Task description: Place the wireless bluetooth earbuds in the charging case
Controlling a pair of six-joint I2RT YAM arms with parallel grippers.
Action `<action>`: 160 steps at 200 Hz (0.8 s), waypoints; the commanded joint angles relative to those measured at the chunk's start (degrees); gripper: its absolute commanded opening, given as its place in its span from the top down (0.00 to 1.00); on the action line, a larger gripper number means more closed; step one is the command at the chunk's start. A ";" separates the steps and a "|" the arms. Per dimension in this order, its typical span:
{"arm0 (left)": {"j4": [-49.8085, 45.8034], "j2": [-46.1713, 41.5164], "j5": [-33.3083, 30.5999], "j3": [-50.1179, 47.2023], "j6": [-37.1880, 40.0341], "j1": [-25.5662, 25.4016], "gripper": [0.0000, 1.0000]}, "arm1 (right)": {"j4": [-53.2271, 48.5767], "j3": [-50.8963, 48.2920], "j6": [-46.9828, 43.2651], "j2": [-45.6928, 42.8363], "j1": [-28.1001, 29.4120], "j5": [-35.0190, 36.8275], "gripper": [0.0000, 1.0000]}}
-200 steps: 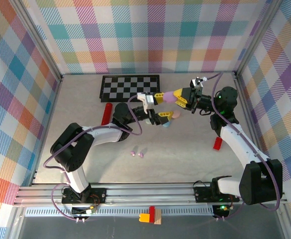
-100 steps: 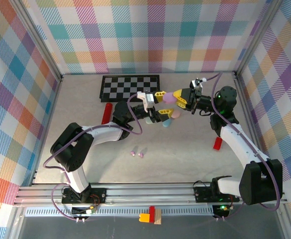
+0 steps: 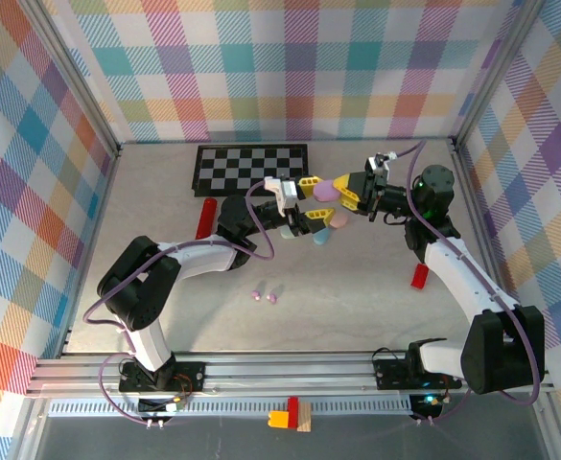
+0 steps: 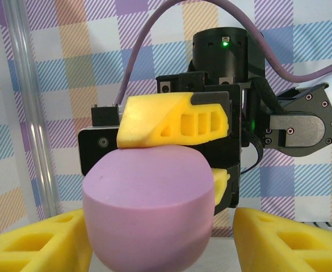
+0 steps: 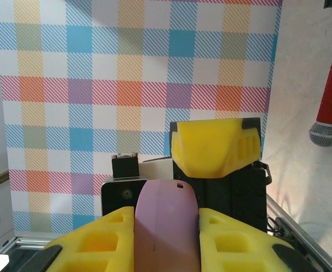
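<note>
My right gripper (image 3: 343,191) (image 5: 167,241) is shut on a lilac pebble-shaped charging case (image 3: 325,189) (image 5: 167,226) and holds it in the air at the middle back. My left gripper (image 3: 310,202) (image 4: 161,241) faces it, its yellow fingers (image 4: 35,243) straddling the same case (image 4: 148,209). One finger lies against the case; a gap shows before the other. Two tiny pinkish-lilac earbuds (image 3: 264,297) lie on the table, well in front of both grippers. A pink case (image 3: 338,221) and a blue case (image 3: 322,236) lie under the grippers.
A checkerboard mat (image 3: 251,168) lies at the back. A red microphone-like cylinder (image 3: 205,218) (image 5: 331,96) rests in front of its left end and a red block (image 3: 420,275) lies beside the right arm. Small coloured bricks (image 3: 291,417) sit on the front rail. Plaid walls enclose the table.
My left gripper's jaws have narrowed around the lilac case. The right gripper still holds the case in the same place.
</note>
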 commanded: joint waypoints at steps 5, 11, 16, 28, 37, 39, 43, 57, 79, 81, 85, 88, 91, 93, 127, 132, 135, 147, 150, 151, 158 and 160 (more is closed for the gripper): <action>3.13 0.39 0.18 1.55 1.30 -0.70 0.37 | -0.59 0.69 -2.20 0.46 -0.27 -0.31 0.83; 3.16 0.40 0.16 1.63 1.28 -0.72 0.38 | -0.76 0.75 -2.30 0.50 -0.29 -0.27 0.83; 3.05 0.33 0.17 1.58 1.28 -0.72 0.38 | -0.96 0.83 -2.39 0.48 -0.29 -0.29 0.83; 3.09 0.40 0.43 1.63 1.28 -0.72 0.40 | -1.32 0.77 -2.64 0.46 -0.29 -0.29 0.83; 3.09 0.45 0.61 1.63 1.40 -0.72 0.40 | -1.42 0.77 -2.68 0.46 -0.29 -0.27 0.83; 3.12 0.49 0.66 1.63 1.37 -0.72 0.41 | -1.42 0.78 -2.73 0.46 -0.29 -0.22 0.83; 3.06 0.42 0.66 1.63 1.37 -0.72 0.41 | -1.42 0.83 -2.75 0.46 -0.25 -0.28 0.83; 3.08 0.49 0.88 1.63 1.32 -0.71 0.43 | -1.49 0.81 -2.75 0.46 -0.27 -0.25 0.83; 3.06 0.51 1.03 1.58 1.28 -0.72 0.48 | -1.66 0.83 -2.79 0.40 -0.32 -0.20 0.83; 3.04 0.50 1.01 1.51 1.32 -0.70 0.48 | -1.59 0.78 -2.83 0.44 -0.30 -0.22 0.83; 3.05 0.54 1.18 1.50 1.29 -0.72 0.50 | -1.71 0.80 -2.90 0.45 -0.29 -0.23 0.83; 3.05 0.58 1.23 1.52 1.28 -0.70 0.51 | -1.76 0.83 -2.88 0.46 -0.29 -0.25 0.83; 3.04 0.59 1.23 1.61 1.28 -0.72 0.52 | -1.80 0.77 -3.01 0.46 -0.29 -0.18 0.83; 3.06 0.59 1.19 1.58 1.30 -0.72 0.52 | -1.87 0.78 -3.01 0.46 -0.29 -0.15 0.83; 3.05 0.55 1.66 1.53 1.28 -0.69 0.61 | -2.36 0.77 -3.27 0.51 -0.29 -0.01 0.83; 3.09 0.52 1.73 1.54 1.28 -0.72 0.61 | -2.64 0.80 -3.40 0.46 -0.29 0.04 0.83; 2.99 0.57 1.76 1.54 1.28 -0.77 0.61 | -2.73 0.84 -3.40 0.46 -0.27 0.08 0.83; 3.03 0.52 1.90 1.45 1.28 -0.68 0.61 | -3.74 0.96 -4.17 0.29 -0.30 0.24 0.82; 2.96 0.58 1.97 1.37 1.28 -0.71 0.61 | -4.09 1.05 -4.47 0.21 -0.31 0.28 0.81; 2.91 0.58 2.00 1.37 1.32 -0.72 0.61 | -4.21 1.03 -4.58 0.20 -0.35 0.36 0.80; 2.91 0.48 2.09 1.28 1.33 -0.65 0.61 | -5.20 1.18 -5.45 -0.08 -0.29 0.67 0.75; 2.90 0.45 2.08 1.23 1.38 -0.60 0.61 | -5.42 1.26 -5.75 -0.20 -0.29 0.78 0.73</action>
